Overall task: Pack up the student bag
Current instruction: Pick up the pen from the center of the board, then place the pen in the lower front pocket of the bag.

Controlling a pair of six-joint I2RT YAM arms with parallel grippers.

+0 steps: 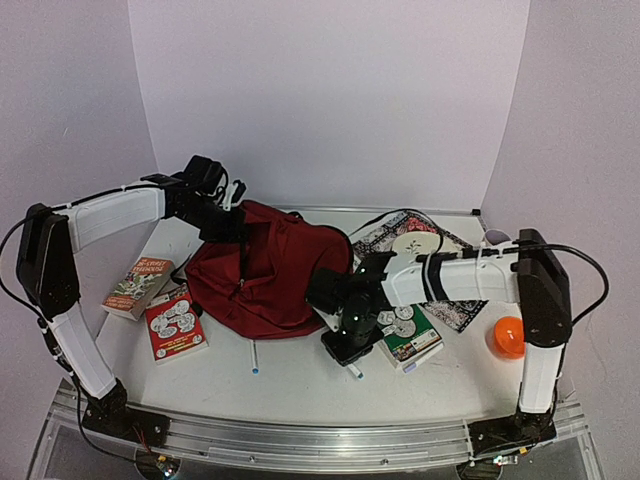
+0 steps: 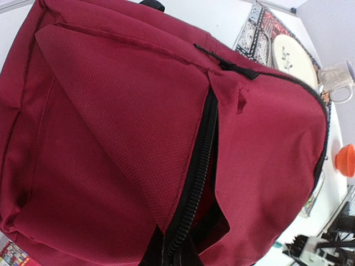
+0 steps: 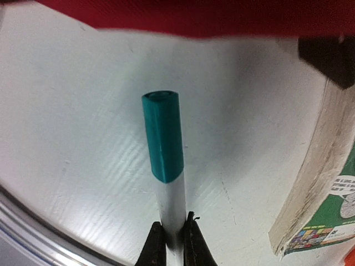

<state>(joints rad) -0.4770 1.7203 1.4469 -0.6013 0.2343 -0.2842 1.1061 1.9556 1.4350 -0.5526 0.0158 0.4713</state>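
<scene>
Two clenched grippers: left gripper (image 1: pixel 228 226) pinching bag (image 1: pixel 265 282) at zipper (image 2: pixel 202 149); right gripper (image 3: pixel 173 241) clamped on teal-capped pen (image 3: pixel 163 138), beside book (image 3: pixel 310 183).

bright, even light; soft shadows on the table (image 1: pixel 290 390); my wrist views bend, and the bag (image 3: pixel 194 16) blurs close.

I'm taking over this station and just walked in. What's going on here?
The right pincer is shut on a teal-capped pen down by the table, in front of the student bag. The left pincer grips the bag's top, its zipper open. Books lie outside it.
</scene>
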